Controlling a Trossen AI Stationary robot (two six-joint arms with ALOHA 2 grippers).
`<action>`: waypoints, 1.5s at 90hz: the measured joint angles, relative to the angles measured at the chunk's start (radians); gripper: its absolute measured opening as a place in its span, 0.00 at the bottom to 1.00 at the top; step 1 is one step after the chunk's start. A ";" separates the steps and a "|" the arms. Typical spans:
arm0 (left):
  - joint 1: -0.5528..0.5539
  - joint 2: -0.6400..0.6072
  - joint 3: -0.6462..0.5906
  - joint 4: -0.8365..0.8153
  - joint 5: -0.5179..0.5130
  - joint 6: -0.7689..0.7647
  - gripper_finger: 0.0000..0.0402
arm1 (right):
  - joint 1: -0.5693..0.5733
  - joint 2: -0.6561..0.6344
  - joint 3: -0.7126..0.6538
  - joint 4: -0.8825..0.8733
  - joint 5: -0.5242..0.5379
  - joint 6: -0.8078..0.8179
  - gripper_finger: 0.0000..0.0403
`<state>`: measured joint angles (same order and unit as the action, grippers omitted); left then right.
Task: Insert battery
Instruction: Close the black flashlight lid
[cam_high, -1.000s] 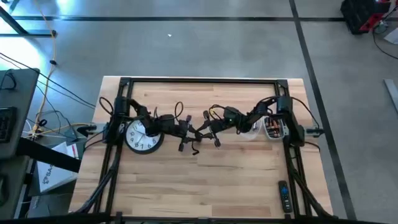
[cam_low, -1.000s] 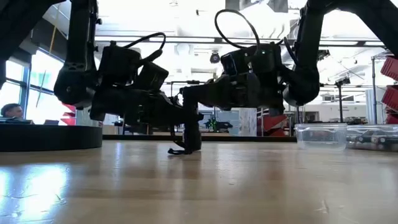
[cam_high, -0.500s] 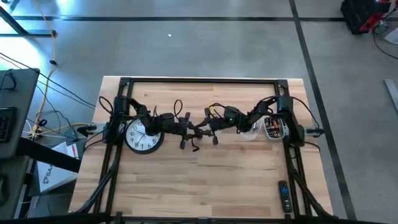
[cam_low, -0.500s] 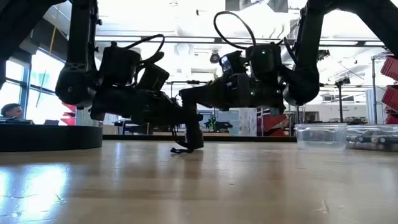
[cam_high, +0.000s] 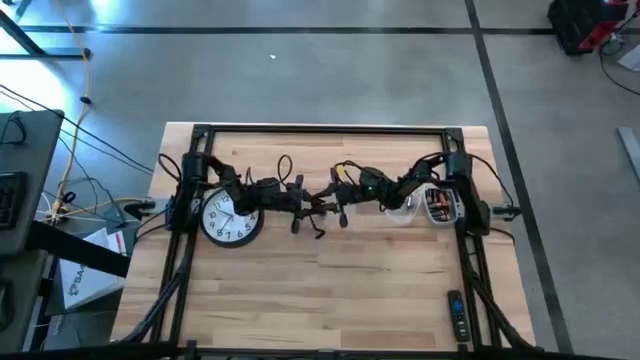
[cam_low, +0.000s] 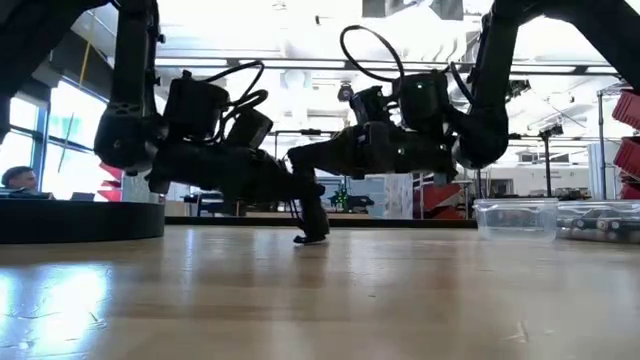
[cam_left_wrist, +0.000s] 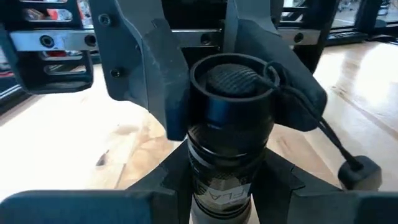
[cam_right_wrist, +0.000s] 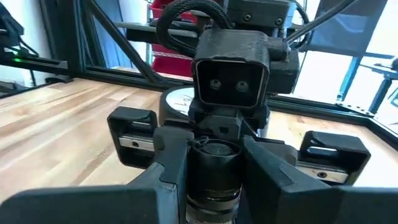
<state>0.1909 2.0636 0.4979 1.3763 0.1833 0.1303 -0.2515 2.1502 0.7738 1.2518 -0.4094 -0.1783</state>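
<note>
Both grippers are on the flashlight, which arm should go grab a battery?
Probably right: the battery tray sits on its side; the right gripper need only let go while the left gripper holds the flashlight.

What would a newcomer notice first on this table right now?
Both grippers meet at mid-table, the left gripper and right gripper clamped on one black flashlight between them. A white wall clock lies face-up under the left arm, and a clear battery container sits by the right arm's base.
</note>
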 joint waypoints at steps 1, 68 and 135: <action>0.000 -0.002 -0.002 -0.003 -0.006 0.000 0.24 | -0.001 0.000 0.000 0.000 0.002 -0.001 0.20; 0.000 -0.059 -0.035 -0.087 -0.121 0.005 0.24 | -0.003 -0.051 -0.002 -0.098 0.108 0.023 0.20; 0.020 -0.056 -0.024 -0.102 -0.308 -0.037 0.24 | -0.004 -0.052 -0.001 -0.100 0.273 0.055 0.20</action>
<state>0.2111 2.0071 0.4737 1.2742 -0.1251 0.0931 -0.2554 2.0979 0.7727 1.1522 -0.1361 -0.1229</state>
